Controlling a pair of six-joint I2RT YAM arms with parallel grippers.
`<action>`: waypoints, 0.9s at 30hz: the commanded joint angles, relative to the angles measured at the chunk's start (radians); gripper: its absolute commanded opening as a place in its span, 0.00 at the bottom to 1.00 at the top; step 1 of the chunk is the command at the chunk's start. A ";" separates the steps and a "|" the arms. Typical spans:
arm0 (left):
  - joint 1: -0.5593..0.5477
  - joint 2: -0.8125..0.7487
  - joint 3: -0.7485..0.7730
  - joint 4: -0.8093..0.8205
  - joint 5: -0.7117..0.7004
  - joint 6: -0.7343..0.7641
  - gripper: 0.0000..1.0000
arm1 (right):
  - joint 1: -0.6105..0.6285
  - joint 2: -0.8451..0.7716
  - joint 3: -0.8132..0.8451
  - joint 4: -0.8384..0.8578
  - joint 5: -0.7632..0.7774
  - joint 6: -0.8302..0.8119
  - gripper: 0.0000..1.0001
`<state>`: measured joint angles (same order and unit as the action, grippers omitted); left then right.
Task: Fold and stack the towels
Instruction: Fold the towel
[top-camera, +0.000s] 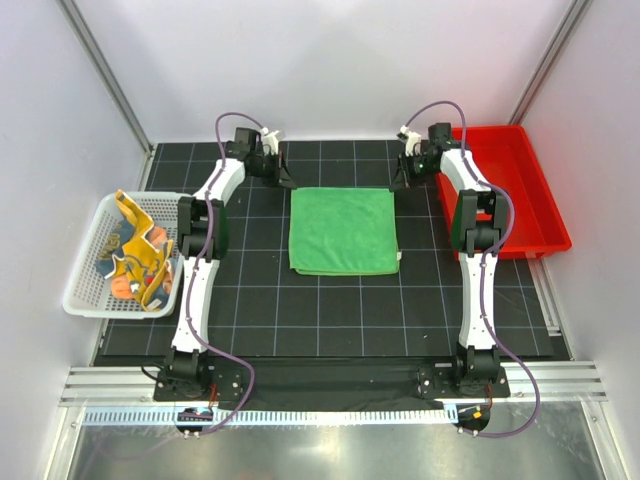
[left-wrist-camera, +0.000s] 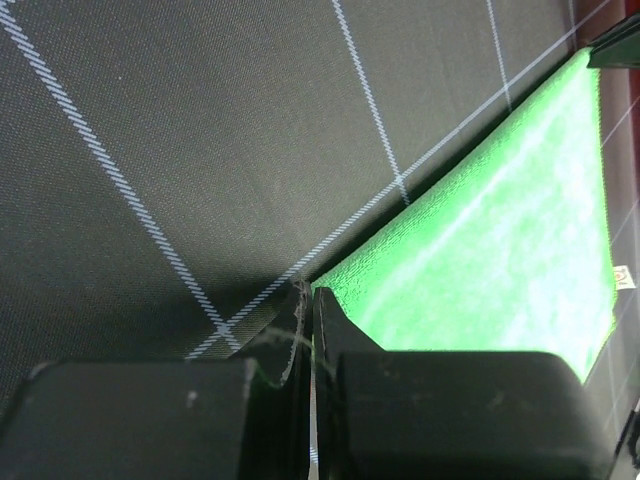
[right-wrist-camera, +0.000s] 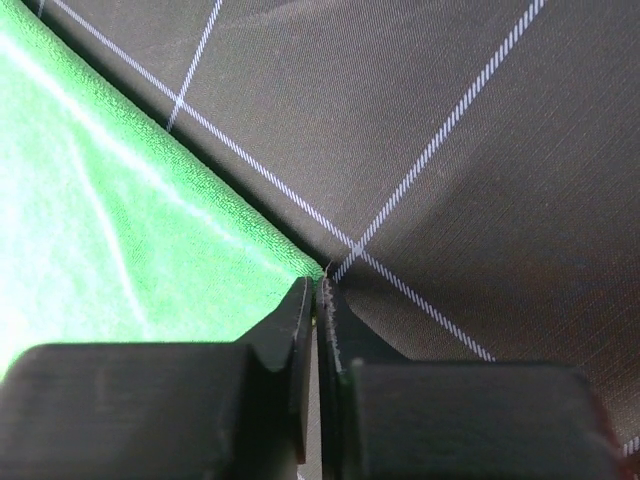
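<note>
The green towel (top-camera: 343, 230) lies flat on the black grid mat in the middle. My left gripper (top-camera: 285, 181) is down at its far left corner and my right gripper (top-camera: 399, 181) at its far right corner. In the left wrist view the jaws (left-wrist-camera: 308, 292) are shut, with the corner of the green towel (left-wrist-camera: 500, 250) ending right at their tips. The right wrist view shows the same: shut jaws (right-wrist-camera: 318, 285) pinching the towel's corner (right-wrist-camera: 120, 230). The yellow-orange tiger towel (top-camera: 137, 247) lies crumpled in the basket with blue-grey and orange cloth (top-camera: 124, 288) under it.
A white mesh basket (top-camera: 84, 297) stands at the left edge of the mat. A red bin (top-camera: 523, 190) stands at the right, beside the right arm. White frame walls close in the far side and both flanks.
</note>
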<state>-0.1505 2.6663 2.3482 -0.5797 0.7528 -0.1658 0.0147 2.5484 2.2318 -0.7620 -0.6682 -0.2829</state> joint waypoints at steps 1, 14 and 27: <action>0.006 -0.023 0.016 0.038 0.043 -0.038 0.00 | -0.002 0.004 0.038 0.050 0.004 0.014 0.05; 0.008 -0.133 -0.088 0.225 0.030 -0.190 0.00 | -0.001 -0.145 -0.118 0.199 0.044 0.021 0.01; 0.006 -0.240 -0.208 0.282 0.019 -0.204 0.00 | -0.002 -0.307 -0.319 0.346 0.056 0.054 0.01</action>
<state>-0.1501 2.5072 2.1559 -0.3470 0.7609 -0.3607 0.0151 2.3291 1.9347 -0.4843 -0.6186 -0.2371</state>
